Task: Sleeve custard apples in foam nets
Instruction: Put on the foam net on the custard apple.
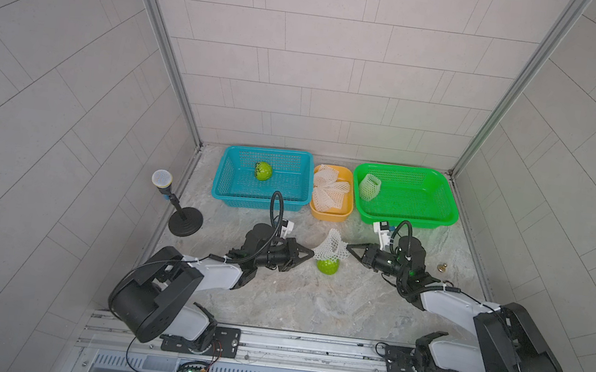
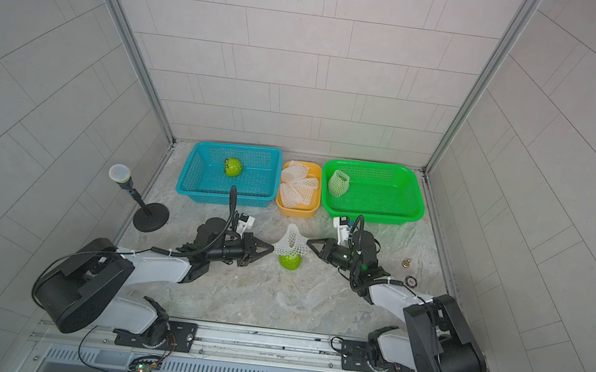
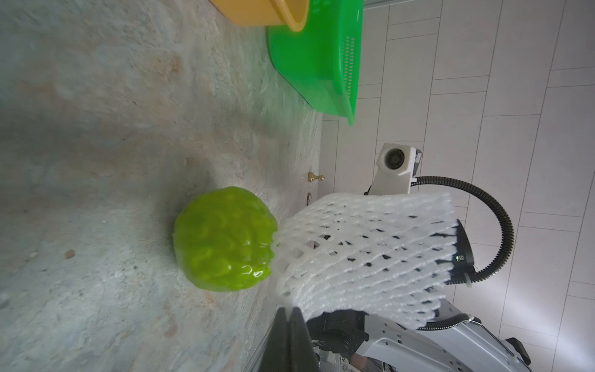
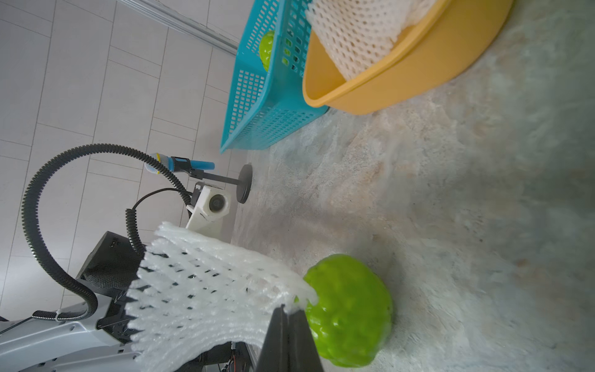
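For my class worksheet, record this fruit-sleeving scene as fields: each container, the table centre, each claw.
Blue perforated plastic basket: one bare bumpy green custard apple
Yellow plastic tub: pile of white foam mesh nets
Green perforated plastic basket: one netted fruit
Table centre: second bare custard apple, white foam net stretched above it
Left claw: shut on that net
Right claw: shut on that net

There were two bare custard apples [image 1: 263,170], two perforated baskets [image 1: 227,178], one yellow tub [image 1: 329,216], one microphone [image 1: 162,179], and two separate foam nets [image 1: 331,247] (plus a heap past counting).
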Robot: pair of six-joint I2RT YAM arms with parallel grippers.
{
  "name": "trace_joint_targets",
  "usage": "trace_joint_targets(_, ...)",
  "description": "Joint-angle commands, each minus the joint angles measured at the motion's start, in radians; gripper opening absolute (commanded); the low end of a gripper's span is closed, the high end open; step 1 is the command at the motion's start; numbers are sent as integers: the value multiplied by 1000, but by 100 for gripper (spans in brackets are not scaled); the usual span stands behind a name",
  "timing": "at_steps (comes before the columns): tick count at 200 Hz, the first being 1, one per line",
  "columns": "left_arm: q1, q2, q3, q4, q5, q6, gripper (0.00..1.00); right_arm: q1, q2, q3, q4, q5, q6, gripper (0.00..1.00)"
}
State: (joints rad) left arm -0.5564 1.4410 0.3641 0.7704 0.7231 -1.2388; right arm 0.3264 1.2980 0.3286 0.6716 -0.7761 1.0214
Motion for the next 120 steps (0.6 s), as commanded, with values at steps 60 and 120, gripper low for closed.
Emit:
trace_joint_targets(60,6,70,13,100,36,-19,0,23,94,-23,100,-11,-6,0)
trace_joint_targets(120,6,134,10,128,78,-33,0,31,150,-39,178,-38,23,0)
